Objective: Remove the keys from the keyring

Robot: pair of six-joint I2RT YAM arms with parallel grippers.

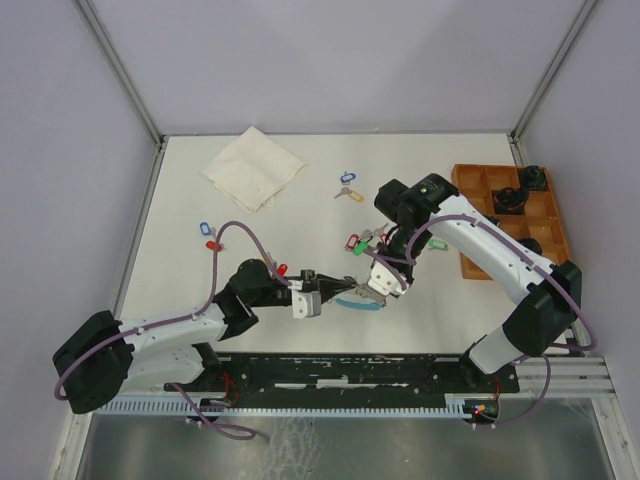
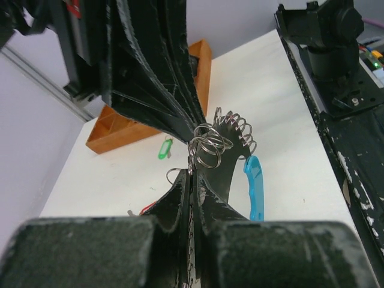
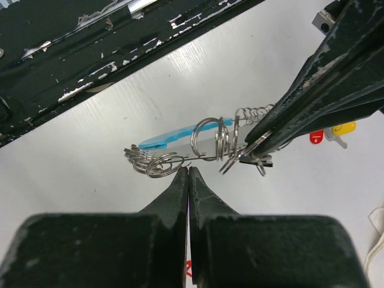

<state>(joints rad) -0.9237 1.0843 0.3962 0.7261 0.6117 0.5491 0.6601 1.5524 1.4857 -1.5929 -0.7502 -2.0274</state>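
Note:
The keyring (image 1: 360, 304) hangs well above the table between my two grippers. Its light-blue band (image 2: 255, 186) curves down on one side, and several small split rings (image 3: 156, 163) are strung on its thin silvery part. My left gripper (image 2: 193, 175) is shut on the wire rings. My right gripper (image 3: 189, 170) is shut with its tips on the thin wire, opposite the left fingers (image 3: 282, 114). No key blade shows clearly on the ring. Loose tagged keys lie on the table: blue (image 1: 347, 176), yellow (image 1: 350, 194), blue (image 1: 205, 228), red (image 1: 212, 244).
A folded cream cloth (image 1: 252, 168) lies at the back left. A wooden compartment tray (image 1: 480, 262) with dark items stands at the right. Green- and red-tagged keys (image 1: 355, 243) lie just behind the grippers, with a green tag (image 1: 435, 243) under the right arm.

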